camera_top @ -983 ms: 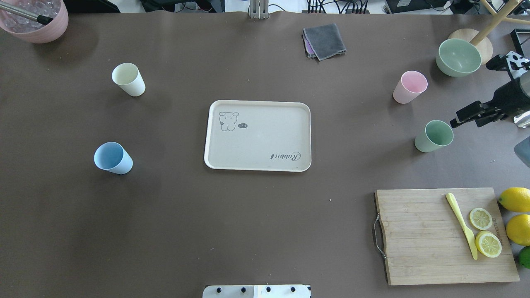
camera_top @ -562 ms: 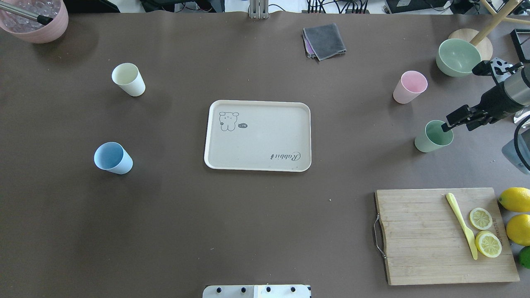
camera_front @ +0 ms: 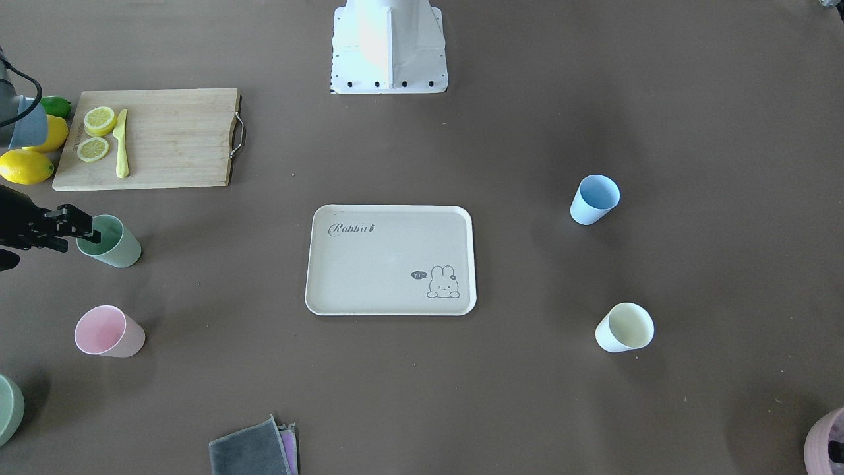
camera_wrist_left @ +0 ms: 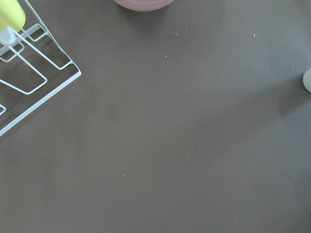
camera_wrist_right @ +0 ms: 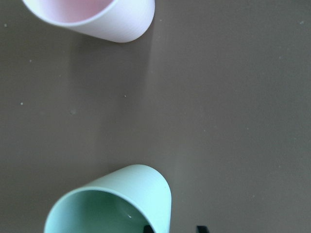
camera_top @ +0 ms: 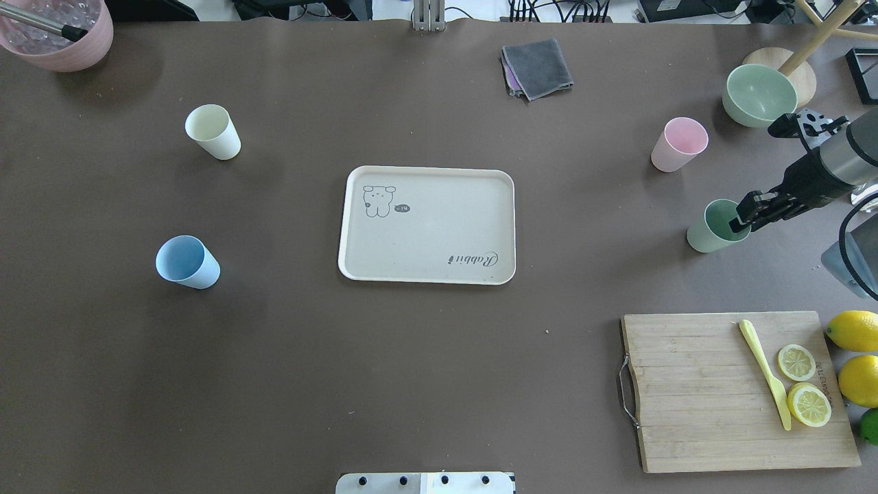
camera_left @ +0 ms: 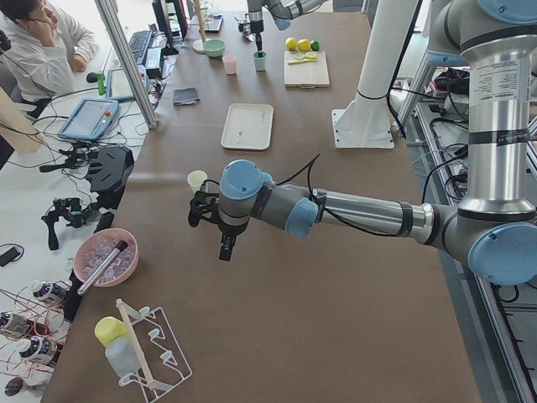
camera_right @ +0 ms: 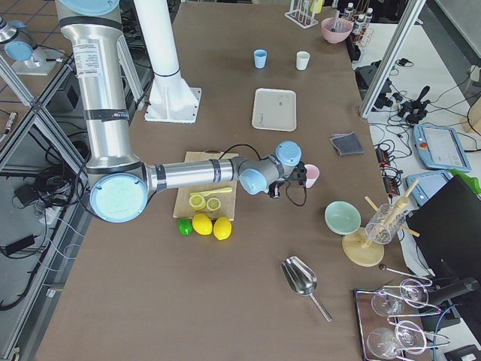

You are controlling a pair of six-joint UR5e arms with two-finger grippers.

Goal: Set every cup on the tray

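The beige tray [camera_top: 426, 224] lies mid-table with nothing on it. The sage green cup [camera_top: 713, 230] stands to its right, and the pink cup [camera_top: 678, 144] stands beyond that. The light blue cup [camera_top: 186, 261] and the cream cup [camera_top: 212, 132] stand to the tray's left. My right gripper [camera_top: 744, 214] is closing at the green cup's right rim. In the right wrist view one fingertip [camera_wrist_right: 148, 228] is inside the green cup [camera_wrist_right: 112, 204] and the other is outside. My left gripper [camera_left: 210, 227] shows only in the exterior left view, near the cream cup [camera_left: 197, 179]; I cannot tell whether it is open.
A wooden cutting board [camera_top: 699, 391] with lemon slices and a yellow knife lies front right, with lemons [camera_top: 854, 329] beside it. A green bowl [camera_top: 758, 95] is at back right, a grey cloth [camera_top: 537, 67] at the back, and a pink bowl [camera_top: 58, 31] at back left.
My right gripper has moved left and down, from beside the green cup onto its right rim. The cups and tray have not moved.
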